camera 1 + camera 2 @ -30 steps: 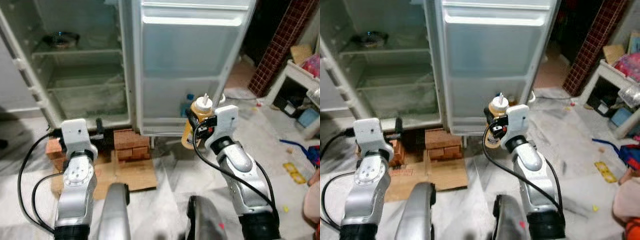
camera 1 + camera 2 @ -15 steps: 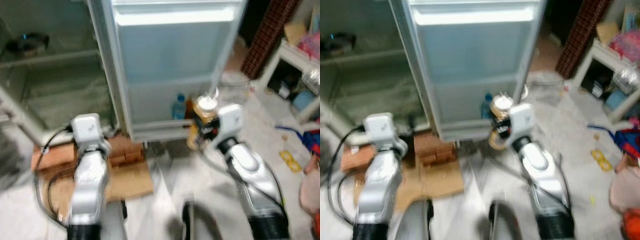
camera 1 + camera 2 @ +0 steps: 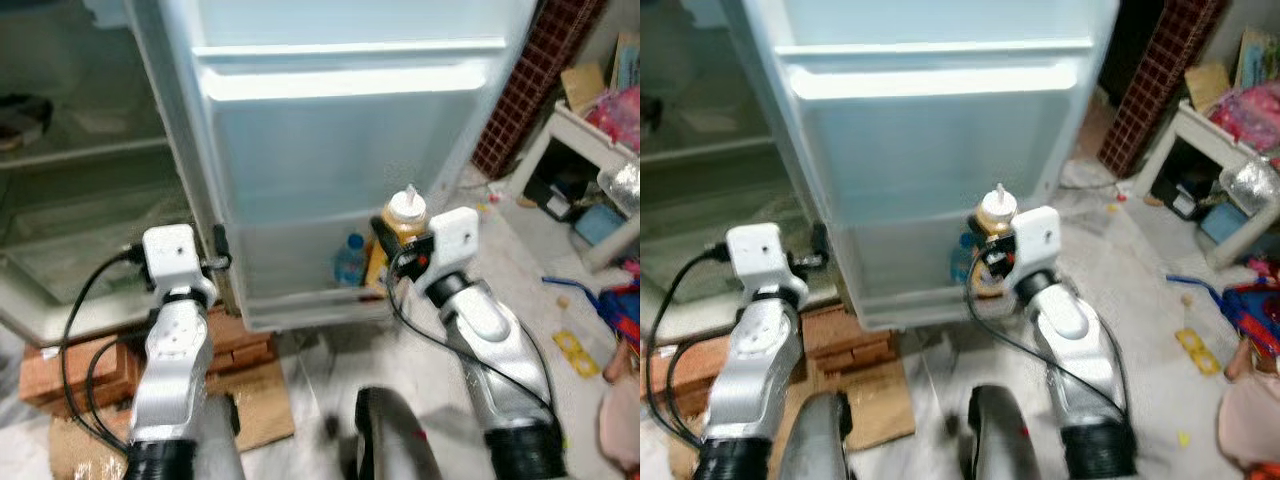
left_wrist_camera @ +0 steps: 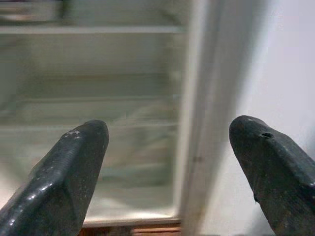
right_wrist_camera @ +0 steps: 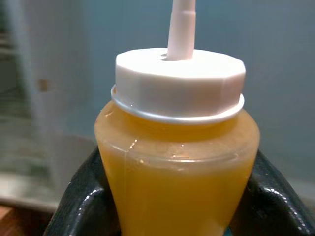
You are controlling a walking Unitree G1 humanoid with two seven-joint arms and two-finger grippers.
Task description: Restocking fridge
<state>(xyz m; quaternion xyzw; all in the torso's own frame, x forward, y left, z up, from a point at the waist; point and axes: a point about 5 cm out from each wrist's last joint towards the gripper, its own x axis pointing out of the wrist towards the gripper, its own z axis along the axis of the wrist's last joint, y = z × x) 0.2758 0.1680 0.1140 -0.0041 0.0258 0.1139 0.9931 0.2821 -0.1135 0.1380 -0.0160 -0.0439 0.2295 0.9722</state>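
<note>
My right gripper (image 3: pixel 392 243) is shut on a yellow squeeze bottle (image 3: pixel 402 224) with a white cap and nozzle, held upright. In the right wrist view the black fingers (image 5: pixel 81 199) clasp both sides of the bottle (image 5: pixel 177 162). The bottle hangs just in front of the bottom shelf of the open fridge door (image 3: pixel 350 150), beside a small blue-capped water bottle (image 3: pixel 349 262) standing on that shelf. My left gripper (image 4: pixel 167 129) is open and holds nothing; it points at the door's hinge edge. The fridge compartment (image 3: pixel 70 210) lies to its left.
Red bricks (image 3: pixel 70 365) and flattened cardboard (image 3: pixel 262 412) lie under the fridge. A white low shelf unit (image 3: pixel 585 140) with clutter stands at the right, a brick-patterned wall (image 3: pixel 520 90) behind it. Yellow and blue toys (image 3: pixel 577 350) lie on the tiled floor.
The camera has swung and come closer to the fridge door. My right gripper, still holding the bottle, is now nearer the door's bottom shelf.
</note>
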